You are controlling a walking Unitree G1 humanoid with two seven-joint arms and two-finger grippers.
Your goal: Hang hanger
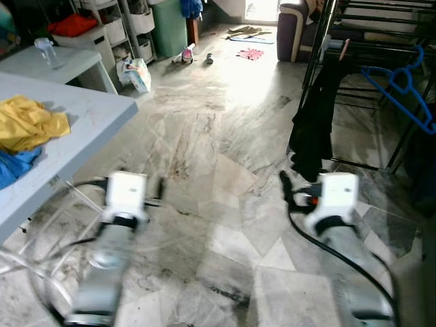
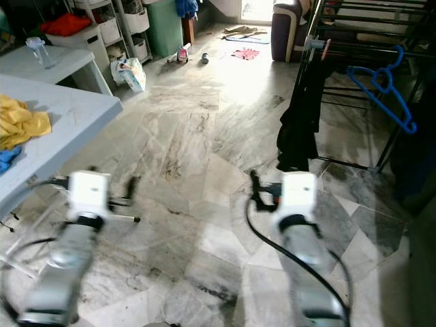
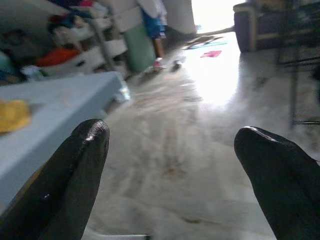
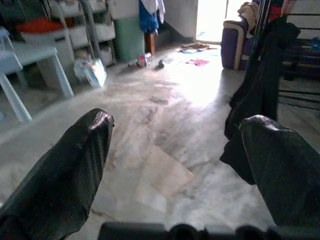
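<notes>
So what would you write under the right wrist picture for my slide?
Open right gripper faces a marble floor, with black clothing hanging on a drying rack ahead.

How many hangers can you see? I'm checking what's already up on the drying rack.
1: a blue hanger hooked on the black rack to the robot's right, past the dark garment. Others may be hidden among the rack's bars.

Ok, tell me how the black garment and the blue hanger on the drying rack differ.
The black garment is soft cloth, drooping in long folds nearly to the floor; the blue hanger is a thin rigid frame, high above the floor and bare. The garment hangs at the near left end of the drying rack; the hanger hangs tilted, further to the robot's right. Both hang from the same rack, beyond the open, empty left gripper and right gripper.
</notes>
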